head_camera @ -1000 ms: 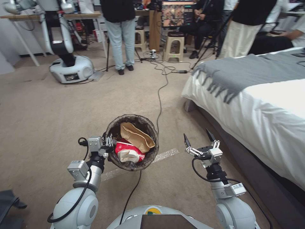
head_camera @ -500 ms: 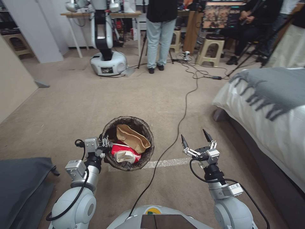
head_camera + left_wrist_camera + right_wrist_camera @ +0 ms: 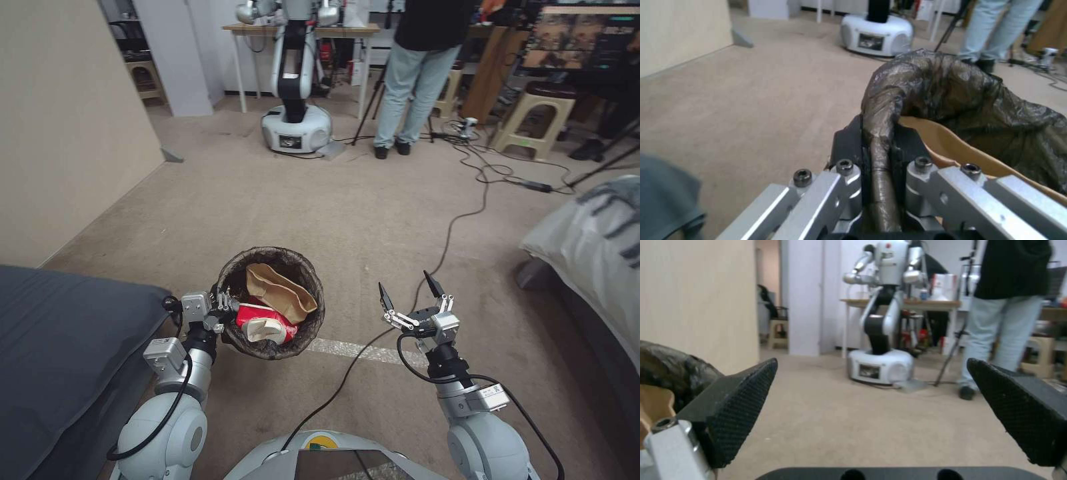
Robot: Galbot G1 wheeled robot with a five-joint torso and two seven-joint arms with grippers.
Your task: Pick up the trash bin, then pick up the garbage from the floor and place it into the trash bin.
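The trash bin [image 3: 308, 285], lined with a dark brown bag, hangs above the carpet in front of me. My left gripper [image 3: 223, 308] is shut on its near-left rim; in the left wrist view the bagged rim [image 3: 882, 133] sits pinched between the fingers [image 3: 845, 146]. Inside the bin lie garbage pieces: a tan paper piece [image 3: 280, 290] and a red-and-white carton [image 3: 267, 323]. My right gripper [image 3: 407, 293] is held open to the right of the bin, with nothing between its black fingertips [image 3: 740, 400].
A dark grey cushioned surface [image 3: 60, 340] is close at my left, a beige wall [image 3: 67, 120] behind it. A bed [image 3: 600, 247] stands at the right. A black cable [image 3: 440, 260] runs across the carpet. Another robot [image 3: 297, 73] and a standing person [image 3: 417, 73] are far ahead.
The whole picture has shifted right, so the camera has turned left: the bed slid toward the right edge and the grey surface and wall came in. Both arms and the bin keep their pose.
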